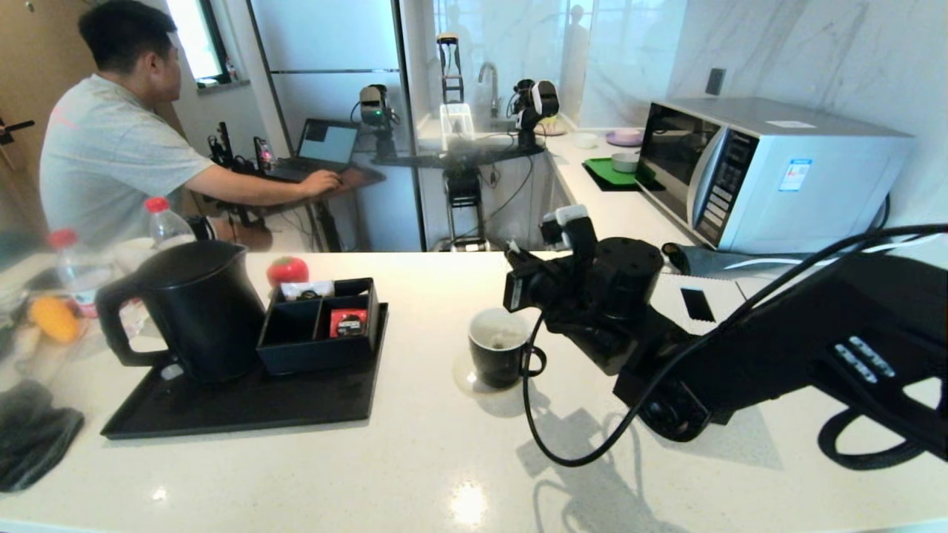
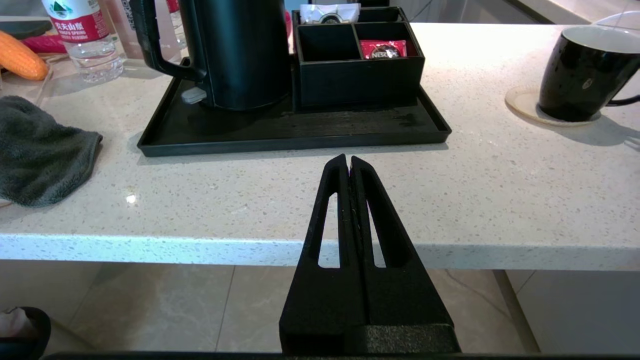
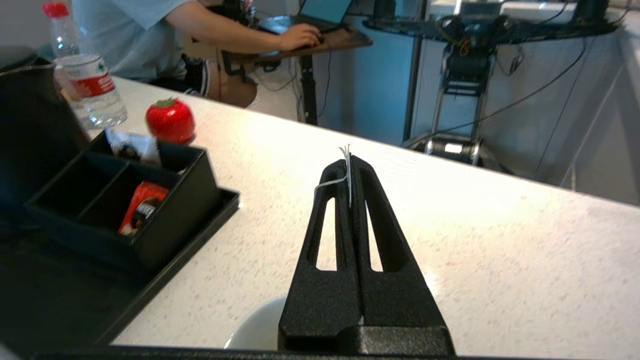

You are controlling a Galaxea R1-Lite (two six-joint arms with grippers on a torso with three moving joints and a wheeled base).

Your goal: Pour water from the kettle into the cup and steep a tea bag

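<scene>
Kettle [image 1: 196, 307] back on its tray [image 1: 244, 407], well left of the working right gripper [image 3: 349, 162], which hangs just over the cup [image 1: 498, 355], jaws pinched on the tea bag [image 1: 500, 340] string; steeping apparently underway. Left gripper [image 2: 348, 161] parked, closed, empty. Count: 1 kettle, 1 cup, 1 bag.

A black tray [image 1: 244, 403] is set on the white counter [image 1: 415, 459], with a compartment box [image 1: 320, 326] on it. A red sachet [image 1: 348, 322] is held in one compartment. A microwave [image 1: 770, 174] is seen behind.
</scene>
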